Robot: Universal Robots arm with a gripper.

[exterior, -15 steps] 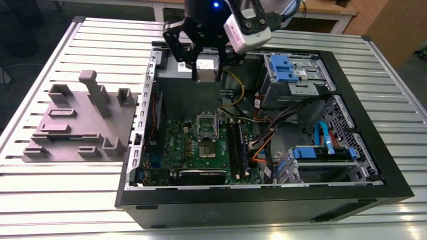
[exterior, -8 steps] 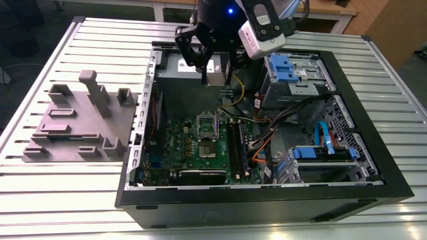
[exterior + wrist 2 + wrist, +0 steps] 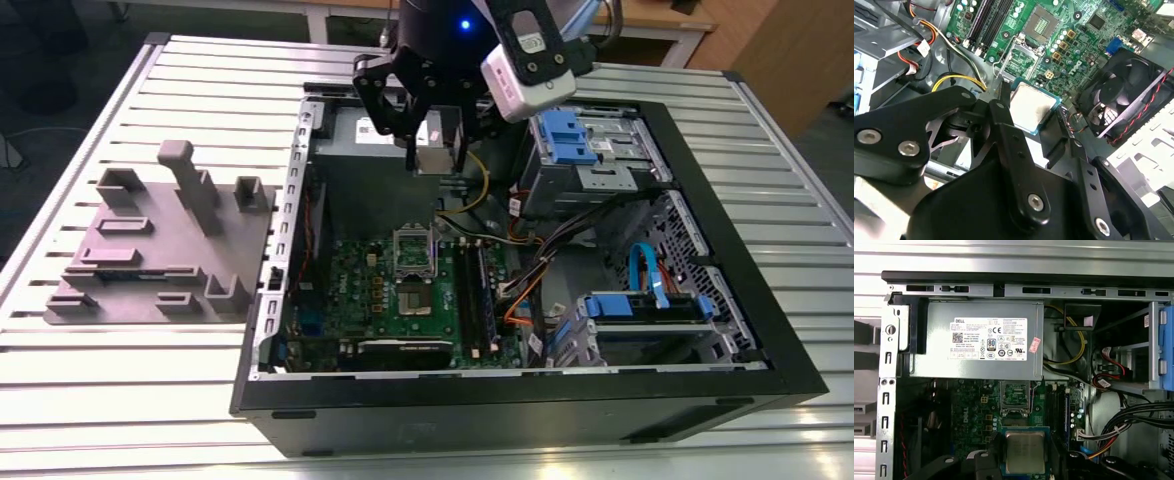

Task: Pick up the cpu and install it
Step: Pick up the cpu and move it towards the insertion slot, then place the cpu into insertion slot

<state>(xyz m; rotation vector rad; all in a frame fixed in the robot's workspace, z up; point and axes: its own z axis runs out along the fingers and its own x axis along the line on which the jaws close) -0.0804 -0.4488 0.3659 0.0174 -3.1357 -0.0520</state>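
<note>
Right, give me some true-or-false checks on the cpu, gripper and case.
1. The black gripper is shut on the small square silver-topped cpu. True.
2. The cpu sits in the metal-framed socket on the green motherboard. False: the gripper holds it, clear of the socket.
3. The grey power-supply box lies inside the open black case. True.
4. The grey moulded fixture stands at the exterior view's right of the case. False: at its left.
</note>
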